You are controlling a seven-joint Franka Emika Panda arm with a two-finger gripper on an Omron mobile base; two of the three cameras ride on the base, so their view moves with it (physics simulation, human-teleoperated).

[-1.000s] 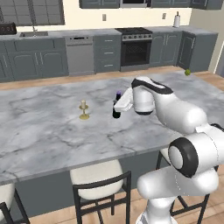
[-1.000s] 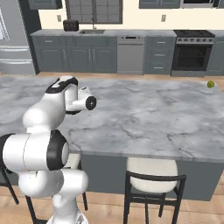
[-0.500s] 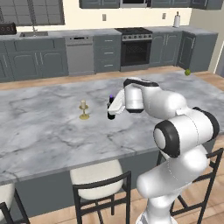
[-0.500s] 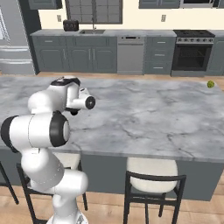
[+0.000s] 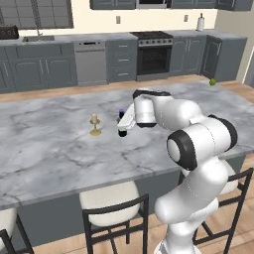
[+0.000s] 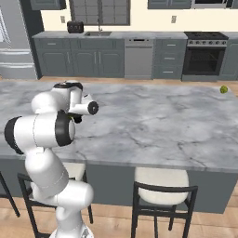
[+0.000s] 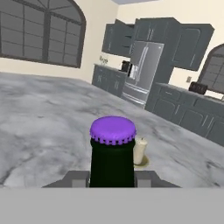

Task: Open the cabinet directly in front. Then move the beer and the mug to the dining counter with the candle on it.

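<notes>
My gripper (image 5: 122, 125) is shut on the beer (image 5: 121, 121), a dark bottle with a purple cap (image 7: 113, 130), held upright low over the dining counter (image 5: 49, 149). In the hand view the beer (image 7: 112, 157) rises between my fingertips. The cream candle (image 5: 94, 124) in its golden holder stands on the marble a short way left of the bottle, and the candle (image 7: 140, 151) peeks out just behind it in the hand view. I cannot tell whether the bottle's base touches the marble. Far off, a dark grey wall cabinet (image 7: 119, 38) has a door standing open. The mug is out of view.
A small green fruit (image 5: 212, 82) lies at the counter's far right corner, also seen as the fruit (image 6: 224, 89). Stools with cream seats (image 5: 109, 198) line the near edge. A steel fridge (image 7: 144, 65) and base cabinets (image 5: 44, 72) stand beyond the island.
The hand has carried the beer a little left and lower, closer to the candle. The elbow has swung round toward the counter. The grip is unchanged.
</notes>
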